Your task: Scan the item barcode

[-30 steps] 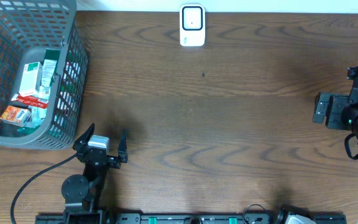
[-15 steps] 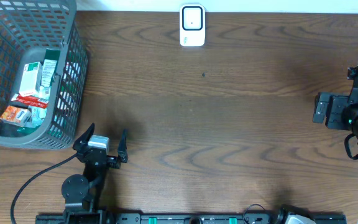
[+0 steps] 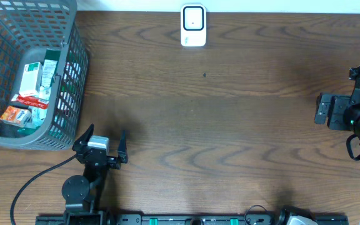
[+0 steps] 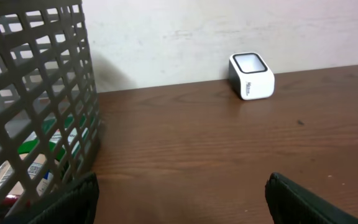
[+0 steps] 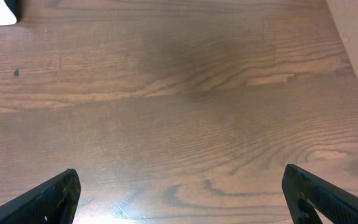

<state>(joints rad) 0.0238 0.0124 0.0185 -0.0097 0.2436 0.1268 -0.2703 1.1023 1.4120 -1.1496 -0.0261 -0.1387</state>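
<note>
**Now: items lie in the basket, both arms empty-handed**

You will find the items (image 3: 33,87), a jumble of small boxes and packets in white, green and orange-red, at the bottom of the grey mesh basket (image 3: 74,75) in the far left corner of the tabletop (image 3: 230,125). None of them is out on the wood. The white scanner (image 3: 193,25) stands at the middle of the far edge, well apart from the basket, its window facing up.

Your left gripper (image 3: 108,132) sits low near the front edge, just beside the basket's near right corner and apart from it, aimed toward the far side. Its fingers (image 4: 73,202) are spread wide and grasp nothing. In the left wrist view the basket wall fills the left side, with the scanner beyond on the right. A black cable (image 3: 36,181) trails off the gripper's wrist toward the front left.

Your right gripper (image 3: 320,110) rests at the far right edge, pointing inward. Its fingers (image 5: 48,199) are fully released, with only bare wood between them. Between both arms and the scanner the tabletop shows only wood grain; the mesh wall stands between the left gripper and the items.
</note>
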